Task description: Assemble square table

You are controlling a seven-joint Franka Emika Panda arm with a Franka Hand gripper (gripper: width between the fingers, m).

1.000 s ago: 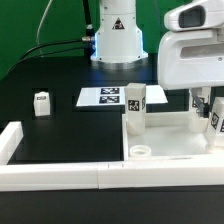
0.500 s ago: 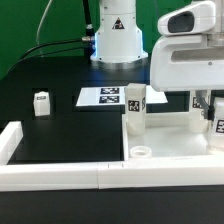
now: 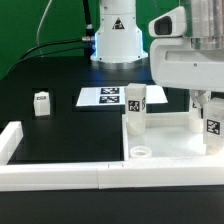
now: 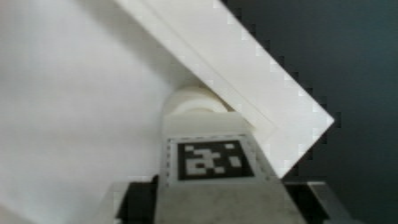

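The fingers [image 4: 143, 205] are clenched on a tagged leg [image 4: 210, 150], held upright at the slab's [image 3: 165, 140] side on the exterior view's right. A second leg [image 3: 134, 106] stands at the slab's far left corner. A third leg [image 3: 41, 104] sits well apart on the dark surface [image 3: 60, 130].

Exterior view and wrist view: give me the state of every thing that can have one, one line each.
gripper: shut on the held leg.
held leg: upright, clamped, at the tabletop's near corner on the exterior view's right.
corner leg: upright at the tabletop's far corner on the exterior view's left.
loose leg: lying alone, apart from the tabletop, untouched.
near socket: empty.
tabletop: lying flat, rim up.
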